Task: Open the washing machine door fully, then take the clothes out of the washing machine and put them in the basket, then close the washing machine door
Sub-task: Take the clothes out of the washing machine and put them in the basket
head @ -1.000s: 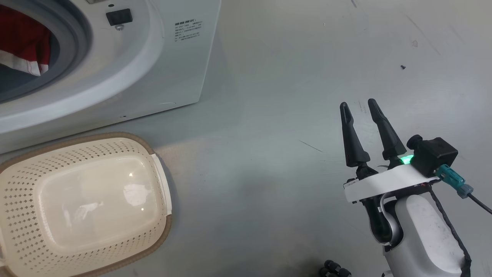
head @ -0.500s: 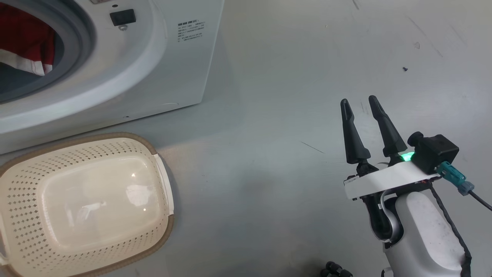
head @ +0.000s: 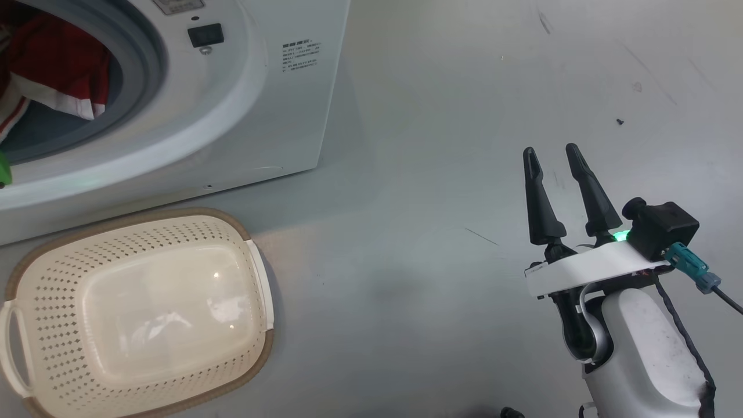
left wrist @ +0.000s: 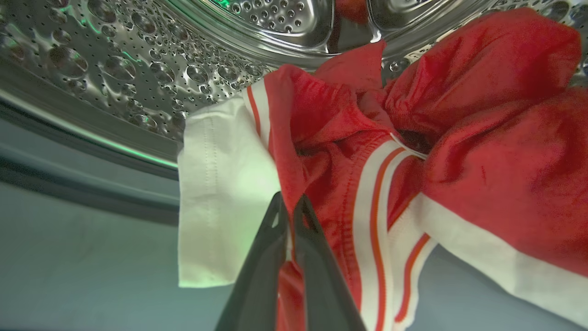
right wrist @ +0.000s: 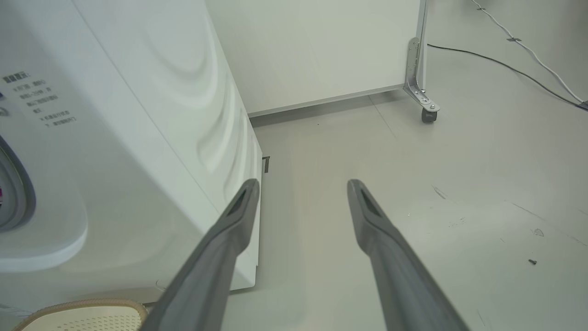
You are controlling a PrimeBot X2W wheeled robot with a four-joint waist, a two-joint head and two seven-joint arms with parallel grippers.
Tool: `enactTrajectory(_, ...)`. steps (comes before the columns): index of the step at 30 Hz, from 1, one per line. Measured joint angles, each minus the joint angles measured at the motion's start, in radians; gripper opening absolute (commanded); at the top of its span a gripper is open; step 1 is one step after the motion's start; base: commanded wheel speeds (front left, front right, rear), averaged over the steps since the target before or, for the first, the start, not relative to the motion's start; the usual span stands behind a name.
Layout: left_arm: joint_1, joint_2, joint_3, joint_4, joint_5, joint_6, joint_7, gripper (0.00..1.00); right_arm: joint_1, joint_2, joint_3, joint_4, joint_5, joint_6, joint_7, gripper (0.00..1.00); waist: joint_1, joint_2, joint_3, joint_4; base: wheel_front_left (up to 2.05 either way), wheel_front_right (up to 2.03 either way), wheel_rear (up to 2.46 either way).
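Observation:
The white washing machine [head: 273, 110] stands at the upper left, its grey-ringed port showing red and white clothes [head: 64, 69]. In the left wrist view my left gripper [left wrist: 288, 202] is shut on the red clothes [left wrist: 349, 151] where a white panel meets the red fabric, in front of the perforated steel drum [left wrist: 151, 73]. The cream basket [head: 35, 307] sits with nothing in it on the floor below the port. My right gripper [head: 551, 152] hovers open over bare floor at the right, holding nothing. The washing machine door is out of view.
The right wrist view shows the machine's white side [right wrist: 151, 105], a pale wall panel on a caster [right wrist: 429, 115] behind it, and cables [right wrist: 519, 76] along the floor at the far right. Grey floor [head: 435, 174] spreads between machine and right arm.
The head camera has shifted, so the machine and basket sit further right and lower in view. The right gripper stays open in much the same place.

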State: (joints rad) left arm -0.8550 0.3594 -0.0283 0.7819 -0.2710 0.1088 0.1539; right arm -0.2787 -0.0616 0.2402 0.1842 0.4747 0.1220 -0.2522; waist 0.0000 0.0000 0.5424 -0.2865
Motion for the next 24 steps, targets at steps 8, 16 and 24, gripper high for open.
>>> enactTrajectory(8, 0.009, -0.053, -0.001, 0.019, -0.018, -0.027, -0.107, 0.00, 0.000, -0.006, -0.011, 0.013, -0.004, 0.000, 0.000, 1.00, 0.0000, 0.0000, -0.058, 0.026, 0.00, 0.00, 0.00)
enactTrajectory(16, 0.082, -0.078, -0.001, 0.045, -0.039, -0.072, -0.220, 0.00, 0.013, -0.016, -0.016, 0.031, -0.011, 0.000, 0.000, 1.00, 0.0000, 0.0000, -0.142, 0.066, 0.00, 0.00, 0.00)
enactTrajectory(24, 0.139, -0.122, -0.006, 0.053, -0.056, -0.106, -0.287, 0.00, 0.058, -0.033, -0.026, 0.045, -0.013, 0.000, 0.000, 1.00, 0.0000, 0.0000, -0.218, 0.106, 0.00, 0.00, 0.00)
